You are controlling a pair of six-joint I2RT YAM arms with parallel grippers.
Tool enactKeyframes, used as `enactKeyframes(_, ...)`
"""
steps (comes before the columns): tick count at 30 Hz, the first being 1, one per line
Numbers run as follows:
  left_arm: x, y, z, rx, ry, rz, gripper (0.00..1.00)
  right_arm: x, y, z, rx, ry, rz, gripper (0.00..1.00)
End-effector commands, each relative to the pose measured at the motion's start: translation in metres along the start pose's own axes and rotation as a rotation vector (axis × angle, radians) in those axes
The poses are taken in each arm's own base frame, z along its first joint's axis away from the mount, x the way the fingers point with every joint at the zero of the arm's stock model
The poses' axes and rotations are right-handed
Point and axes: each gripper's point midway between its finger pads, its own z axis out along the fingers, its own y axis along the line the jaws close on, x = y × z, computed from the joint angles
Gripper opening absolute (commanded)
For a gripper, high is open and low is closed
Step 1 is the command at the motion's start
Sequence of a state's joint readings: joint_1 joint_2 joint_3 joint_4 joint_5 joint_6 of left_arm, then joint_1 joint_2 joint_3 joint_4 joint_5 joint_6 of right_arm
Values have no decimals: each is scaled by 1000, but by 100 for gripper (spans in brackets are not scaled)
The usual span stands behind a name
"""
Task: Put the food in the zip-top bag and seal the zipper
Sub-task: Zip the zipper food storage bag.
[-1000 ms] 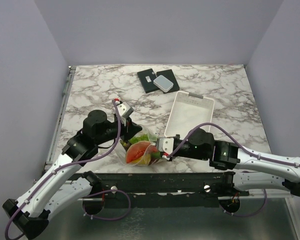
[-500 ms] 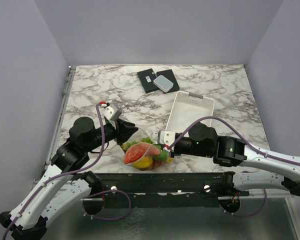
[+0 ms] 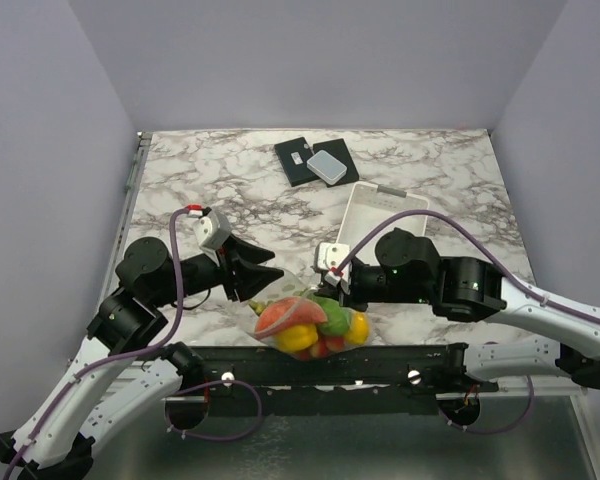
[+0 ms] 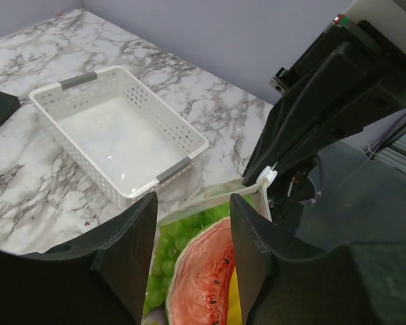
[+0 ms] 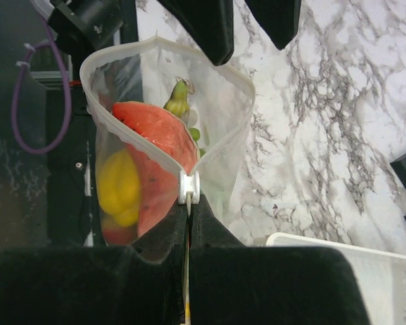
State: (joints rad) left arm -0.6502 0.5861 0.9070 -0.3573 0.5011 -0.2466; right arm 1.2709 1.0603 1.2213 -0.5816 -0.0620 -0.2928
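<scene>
**Top view.** The zip-top bag point(image 3: 310, 325), filled with the food, sits at 6 o'clock on the desk point(image 3: 200, 170) and overlaps its near edge. The right gripper point(image 3: 332, 292) meets the bag at its 12 o'clock end. The left gripper point(image 3: 258, 282) stands just off its 9 o'clock side. The white basket point(image 3: 385, 192) lies at 2 o'clock.

**Left wrist view.** The left jaws are spread with nothing between them. Beyond them show the watermelon slice point(image 4: 203, 271) and the green grapes point(image 4: 164, 261) inside the bag.

**Right wrist view.** The right jaws are pressed together, pinching the white tab point(image 5: 188, 188) at one end of the bag's mouth. The zipper point(image 5: 155, 40) gapes open and is not yet sealed. The yellow bell pepper point(image 5: 118, 183) lies below the watermelon.

**Hazards.** The bag has a single pinch point and an open mouth at the desk edge. A slip at the tab, or a tilt, could spill the food off the desk. Bulging fruit could also keep the strip from mating.

**Changes.** One second earlier the left jaws were closed at the bag's 9 o'clock side. They have since opened and withdrawn. The bag has shifted toward 4 o'clock.
</scene>
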Motion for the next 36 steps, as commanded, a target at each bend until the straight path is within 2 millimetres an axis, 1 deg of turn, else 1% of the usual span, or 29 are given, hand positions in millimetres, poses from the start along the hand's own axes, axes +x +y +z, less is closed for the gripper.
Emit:
enactKeyframes(1,-13,-35,-4,179,-21,5,51,-25,14,-8,-78,-14,106,1)
enactKeyframes(5,-10,-50,-4,285,-10,7,59,-30,23,-9,-136,15,154,1)
enactKeyframes(7,-9,-57,-6,332,-5,14,60,-33,27,-9,-157,25,174,1)
enactKeyframes(13,-8,-75,-14,448,1,61,62,-47,35,-12,-217,24,207,1)
enactKeyframes(15,-5,-78,-14,481,16,66,61,-52,36,-12,-228,17,216,1)
enactKeyframes(21,4,-77,-10,513,48,66,61,-66,43,-9,-288,22,253,1)
enactKeyframes(29,2,-83,-13,559,48,94,55,-65,45,1,-305,105,302,1)
enactKeyframes(34,4,-86,-15,576,51,99,48,-66,45,7,-306,133,318,1)
enactKeyframes(36,6,-86,-16,576,52,97,41,-68,45,6,-306,128,317,1)
